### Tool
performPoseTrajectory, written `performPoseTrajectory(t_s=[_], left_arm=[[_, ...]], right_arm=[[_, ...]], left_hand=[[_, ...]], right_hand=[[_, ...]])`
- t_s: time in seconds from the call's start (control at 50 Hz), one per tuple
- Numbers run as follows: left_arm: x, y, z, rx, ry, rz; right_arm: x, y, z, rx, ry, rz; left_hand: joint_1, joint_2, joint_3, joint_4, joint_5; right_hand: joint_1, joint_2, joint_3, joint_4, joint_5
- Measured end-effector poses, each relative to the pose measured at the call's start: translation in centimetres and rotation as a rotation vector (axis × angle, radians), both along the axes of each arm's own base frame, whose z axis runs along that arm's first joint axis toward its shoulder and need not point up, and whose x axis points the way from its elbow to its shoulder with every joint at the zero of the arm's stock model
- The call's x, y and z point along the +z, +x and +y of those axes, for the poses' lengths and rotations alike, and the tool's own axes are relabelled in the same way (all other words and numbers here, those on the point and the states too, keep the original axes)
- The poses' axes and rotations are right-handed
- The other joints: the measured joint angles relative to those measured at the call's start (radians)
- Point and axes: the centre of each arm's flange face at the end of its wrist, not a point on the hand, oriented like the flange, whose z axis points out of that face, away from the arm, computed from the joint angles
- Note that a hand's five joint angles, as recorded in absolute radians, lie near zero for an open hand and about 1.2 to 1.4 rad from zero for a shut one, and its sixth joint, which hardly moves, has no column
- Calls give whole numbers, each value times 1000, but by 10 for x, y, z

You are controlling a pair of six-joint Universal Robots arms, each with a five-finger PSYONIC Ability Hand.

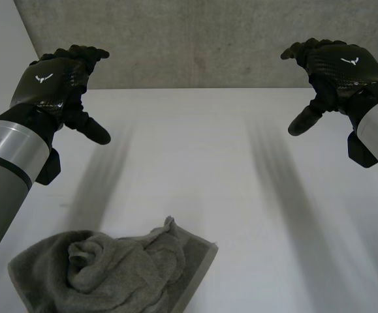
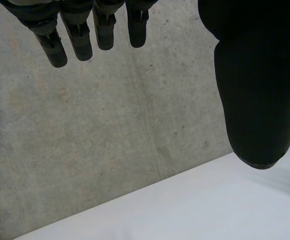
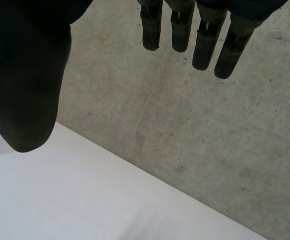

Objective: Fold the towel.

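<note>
A grey towel (image 1: 110, 270) lies crumpled in a heap on the white table (image 1: 241, 195), near its front edge and left of the middle. My left hand (image 1: 57, 81) hovers high above the table's far left, open, holding nothing. My right hand (image 1: 332, 68) hovers at the far right, open too and just as empty. Both hands are well away from the towel. In the left wrist view the fingers (image 2: 79, 35) hang straight with the thumb (image 2: 257, 100) apart from them. The right wrist view shows straight fingers (image 3: 205, 40) and a spread thumb (image 3: 27, 85).
A concrete wall (image 1: 208, 39) rises behind the table's far edge. The same wall (image 2: 94, 140) stands beyond the left hand's fingertips, and again the wall (image 3: 210, 130) beyond the right hand's. Bare tabletop stretches between the hands and the towel.
</note>
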Motion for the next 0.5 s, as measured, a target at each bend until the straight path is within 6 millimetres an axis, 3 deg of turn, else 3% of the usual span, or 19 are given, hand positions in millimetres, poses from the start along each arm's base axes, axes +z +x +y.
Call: performPoseTrajectory(t_s=[0.26, 0.5], left_arm=[[-5, 0, 6, -24, 46, -75], [-65, 13, 41, -141, 247, -513]], right_arm=[[-4, 0, 0, 9, 51, 35], [-63, 12, 24, 217, 321, 323]], left_hand=[[4, 17, 15, 14, 0], [4, 15, 14, 14, 0]], right_hand=[[0, 0, 0, 0, 0], [0, 0, 0, 0, 0]])
